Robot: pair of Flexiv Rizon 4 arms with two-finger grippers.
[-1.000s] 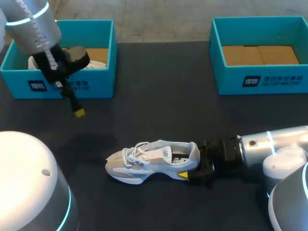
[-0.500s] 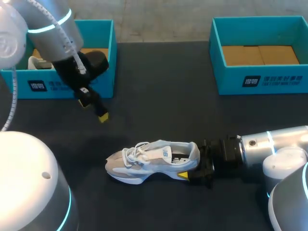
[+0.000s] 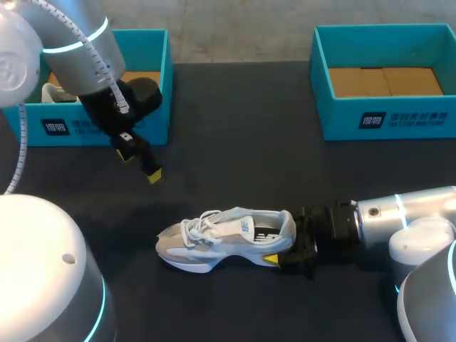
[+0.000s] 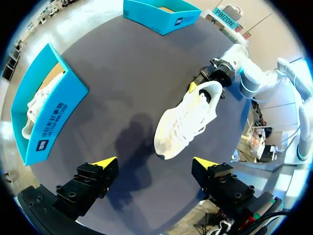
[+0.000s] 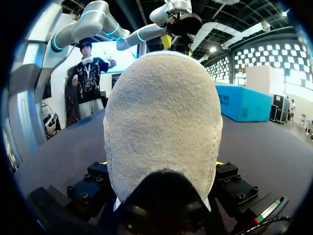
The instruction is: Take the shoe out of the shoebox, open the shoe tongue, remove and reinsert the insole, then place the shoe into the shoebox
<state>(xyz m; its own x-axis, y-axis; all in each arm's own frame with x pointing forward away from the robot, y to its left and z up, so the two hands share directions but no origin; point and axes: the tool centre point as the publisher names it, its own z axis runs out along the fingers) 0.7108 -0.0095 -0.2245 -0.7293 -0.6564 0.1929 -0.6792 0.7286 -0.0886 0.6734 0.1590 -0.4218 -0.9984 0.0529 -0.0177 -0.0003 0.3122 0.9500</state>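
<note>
The white sneaker (image 3: 224, 239) lies sole-down on the dark table (image 3: 235, 142), well apart from both teal shoeboxes. The right gripper (image 3: 288, 246) clamps the heel from both sides. The left gripper (image 4: 154, 162) hovers above the toe end, fingers spread wide and holding nothing.

Risks:
- A heel-only grip probably lets the sneaker pivot or slide when the tongue is pulled.
- A left descent off the lace line may snag the laces (image 3: 196, 226) or tip the toe.
- The left shoebox (image 3: 28, 125) holds a second shoe; the right shoebox (image 3: 342, 121) appears free.
</note>
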